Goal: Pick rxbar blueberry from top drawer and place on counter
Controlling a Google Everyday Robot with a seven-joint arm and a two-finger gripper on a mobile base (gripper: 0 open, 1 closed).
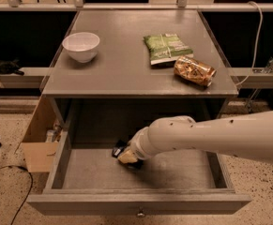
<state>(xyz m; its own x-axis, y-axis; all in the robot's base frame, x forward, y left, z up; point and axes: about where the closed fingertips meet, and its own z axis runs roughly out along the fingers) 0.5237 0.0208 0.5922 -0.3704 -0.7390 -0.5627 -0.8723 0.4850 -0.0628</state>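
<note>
The top drawer (56,170) of the grey cabinet is pulled out. My gripper (128,156) is down inside it, left of centre, at the end of the white arm (211,137) that comes in from the right. It sits right on the rxbar blueberry (118,149). Only a small dark end of the bar shows, sticking out at the gripper's upper left; the rest is hidden under the gripper. The counter (122,55) is the grey cabinet top above the drawer.
On the counter stand a white bowl (81,45) at the left, a green snack bag (166,48) and an orange-brown packet (194,71) at the right. A cardboard box (38,144) is on the floor left of the drawer. A cable (14,193) lies on the floor.
</note>
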